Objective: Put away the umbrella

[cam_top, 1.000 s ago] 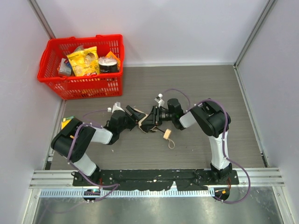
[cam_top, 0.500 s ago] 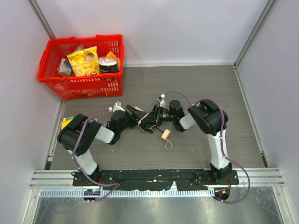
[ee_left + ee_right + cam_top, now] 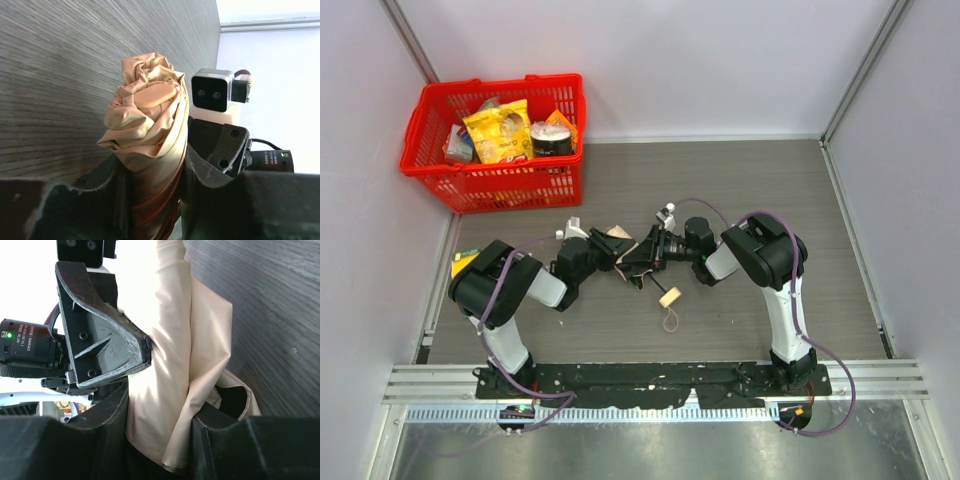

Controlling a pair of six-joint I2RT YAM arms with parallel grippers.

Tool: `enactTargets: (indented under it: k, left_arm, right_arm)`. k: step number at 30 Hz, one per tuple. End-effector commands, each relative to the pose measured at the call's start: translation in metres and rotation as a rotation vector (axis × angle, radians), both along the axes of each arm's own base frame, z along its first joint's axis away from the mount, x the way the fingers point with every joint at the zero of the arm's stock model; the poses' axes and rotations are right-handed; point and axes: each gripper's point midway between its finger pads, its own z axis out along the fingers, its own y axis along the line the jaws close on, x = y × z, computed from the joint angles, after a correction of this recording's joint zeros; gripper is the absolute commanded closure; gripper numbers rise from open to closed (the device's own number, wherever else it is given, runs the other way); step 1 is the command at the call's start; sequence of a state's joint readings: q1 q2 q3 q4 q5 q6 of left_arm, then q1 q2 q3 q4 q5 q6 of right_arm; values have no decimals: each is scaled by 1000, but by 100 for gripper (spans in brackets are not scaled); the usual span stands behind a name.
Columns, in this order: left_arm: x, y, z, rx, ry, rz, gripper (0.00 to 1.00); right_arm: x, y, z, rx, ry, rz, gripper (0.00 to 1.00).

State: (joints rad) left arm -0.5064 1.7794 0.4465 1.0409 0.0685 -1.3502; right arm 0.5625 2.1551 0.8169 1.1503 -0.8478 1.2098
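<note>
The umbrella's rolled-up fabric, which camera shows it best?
Left wrist: the umbrella fills the middle of the frame, held between the jaws of the left gripper. Right wrist shows only loose folds; the top view shows it small, partly hidden.

From above, most of the umbrella [image 3: 619,236] is hidden between the left gripper [image 3: 614,244] and the right gripper [image 3: 638,262], so its ribs cannot be made out (only a bit of tan fabric, part of the shaft, the cream handle [image 3: 669,296] and its cord [image 3: 670,320] show). In the left wrist view the folded fabric drops behind the dark fingers [image 3: 200,185] and off the bottom edge; in the right wrist view it runs off the top edge. The goods [image 3: 500,135] in the red basket [image 3: 490,185] are too small to name
</note>
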Motion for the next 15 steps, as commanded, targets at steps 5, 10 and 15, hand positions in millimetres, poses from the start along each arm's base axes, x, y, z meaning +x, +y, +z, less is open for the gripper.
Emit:
enactTargets:
  k: [5,10,15]
  left_arm:
    - [10,25,8,135,-78,85,100]
    - [-1,26,6,158,-70,52,100]
    - [-8,27,3,182,-44,28,100]
  right_arm:
    - [-27,-6,-2,-134,-138,132,53]
    - [-11,-47,-32,-565,-278,111,28]
    - [-6,-67,-6,-697,-390,103,23]
